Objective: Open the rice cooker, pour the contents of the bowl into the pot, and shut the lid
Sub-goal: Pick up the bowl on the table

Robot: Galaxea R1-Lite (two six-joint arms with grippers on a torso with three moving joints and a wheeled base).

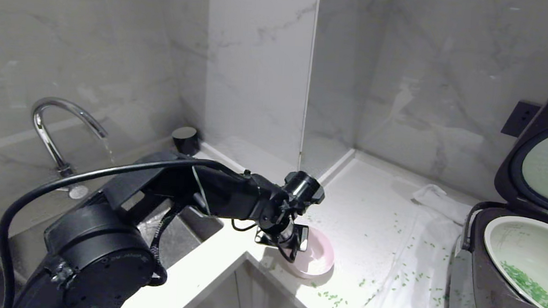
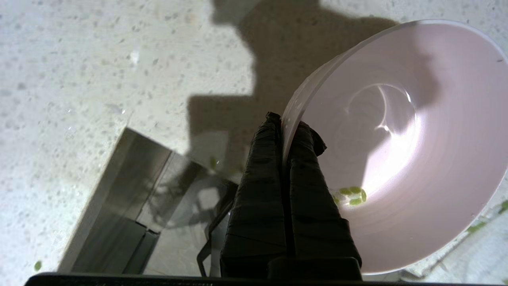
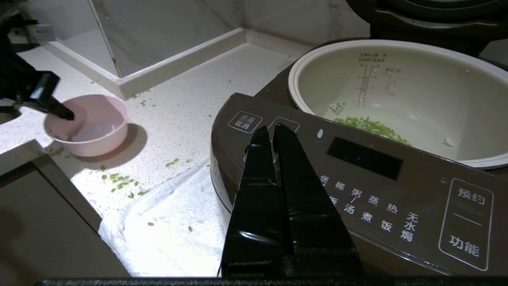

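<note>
The right gripper (image 3: 274, 133) hangs closed before the rice cooker (image 3: 357, 178). On the counter (image 1: 374, 211), the left gripper (image 2: 286, 123) clamps the rim of the nearly empty bowl (image 1: 318, 257). Green bits (image 1: 532, 287) lie in the pot (image 1: 526, 254), under the raised lid (image 1: 543, 158).

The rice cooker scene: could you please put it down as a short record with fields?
rice cooker: stands at the counter's right end
lid: raised, swung back
pot: seated in the cooker, green bits on its bottom
bowl: near the counter's front edge, almost empty, a few bits left inside
left gripper: shut on the bowl rim, one finger inside, one outside
right gripper: shut, holding nothing, above the cooker's front panel
counter: scattered green bits between bowl and cooker
</note>
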